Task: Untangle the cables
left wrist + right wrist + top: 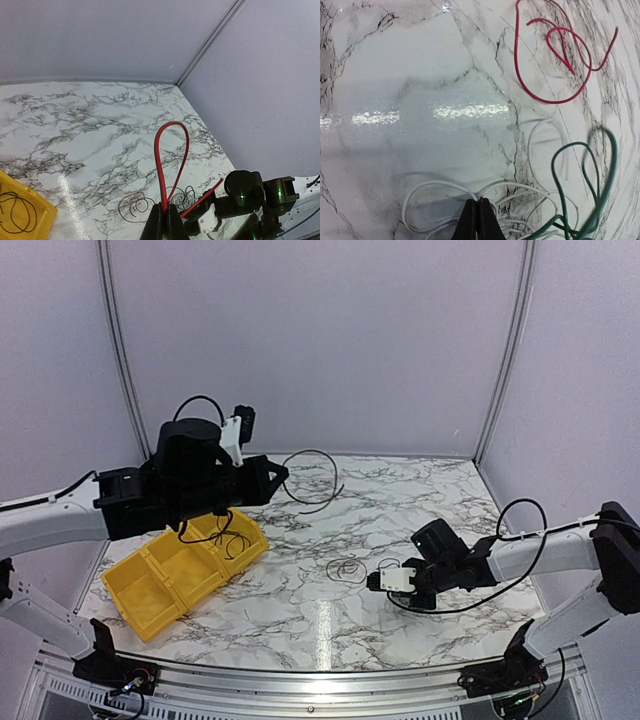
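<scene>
Two arms: both are at work over a marble desk, the left raised high and the right down low.
Left gripper: jaws pressed together on a red wire, which stands up from them in a tall, narrow loop with its free end sticking up to the right.
Why lifted: the height looks meant to draw that wire clear of the others so it drags nothing along.
Right gripper: jaws shut, low at the desk, tips right where the white strands converge. It appears to pinch one, likely to pin the heap in place.
Cables: the tangle lies right of centre on the desk, just beside the right gripper. A green wire is looped through the white strands, and another red loop lies apart from them.
Yellow bin: it sits at the left under the raised arm, with black loops already inside, so it is seemingly the place for freed wires.
Risk: green and white cross closely, so a pull on one may drag the other.
</scene>
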### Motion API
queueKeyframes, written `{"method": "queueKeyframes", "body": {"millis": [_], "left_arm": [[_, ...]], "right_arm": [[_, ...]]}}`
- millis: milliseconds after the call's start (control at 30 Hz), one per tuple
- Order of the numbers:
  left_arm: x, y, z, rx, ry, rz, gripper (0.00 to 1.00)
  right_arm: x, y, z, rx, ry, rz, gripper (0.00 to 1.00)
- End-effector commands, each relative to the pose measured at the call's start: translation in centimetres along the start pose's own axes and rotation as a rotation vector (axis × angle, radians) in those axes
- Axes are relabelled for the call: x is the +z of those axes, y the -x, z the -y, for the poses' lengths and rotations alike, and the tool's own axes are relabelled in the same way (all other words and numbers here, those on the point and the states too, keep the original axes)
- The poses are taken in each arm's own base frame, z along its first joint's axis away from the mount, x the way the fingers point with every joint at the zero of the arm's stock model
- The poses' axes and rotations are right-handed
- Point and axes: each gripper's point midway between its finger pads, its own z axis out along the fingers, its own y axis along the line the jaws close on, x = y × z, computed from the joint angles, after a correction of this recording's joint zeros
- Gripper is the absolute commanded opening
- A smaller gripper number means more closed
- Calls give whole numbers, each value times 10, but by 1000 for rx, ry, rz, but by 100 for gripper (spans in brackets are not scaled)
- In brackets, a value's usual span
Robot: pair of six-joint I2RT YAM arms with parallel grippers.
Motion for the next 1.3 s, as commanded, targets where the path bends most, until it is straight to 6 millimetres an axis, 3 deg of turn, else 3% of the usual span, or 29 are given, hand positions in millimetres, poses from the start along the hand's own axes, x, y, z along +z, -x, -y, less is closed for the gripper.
{"method": "queueKeyframes", "body": {"millis": [0, 133, 267, 400, 567, 767, 1000, 1267], "left_arm": [[-45, 29, -28, 85, 125, 100, 0], [-84, 54, -37, 89, 153, 197, 0], [-95, 52, -45, 102, 177, 184, 0], [-93, 34, -61, 110, 236, 132, 0], [-89, 2, -97, 126, 368, 57, 0], [-104, -22, -141, 91, 539, 19, 0], [-150, -43, -189, -16, 757, -6, 0], [-201, -89, -233, -149, 944, -93, 0]], "right_arm": [[5, -24, -12, 19, 34, -97, 0], [5, -26, -12, 23, 34, -104, 0], [5, -26, -10, 21, 26, -107, 9], [3, -27, -5, 26, 0, -112, 28], [-5, -25, 9, 40, -70, -100, 46], [-18, -18, 23, 62, -132, -54, 51], [-26, -17, 30, 67, -166, -37, 52], [-26, -17, 30, 59, -161, -36, 52]]}}
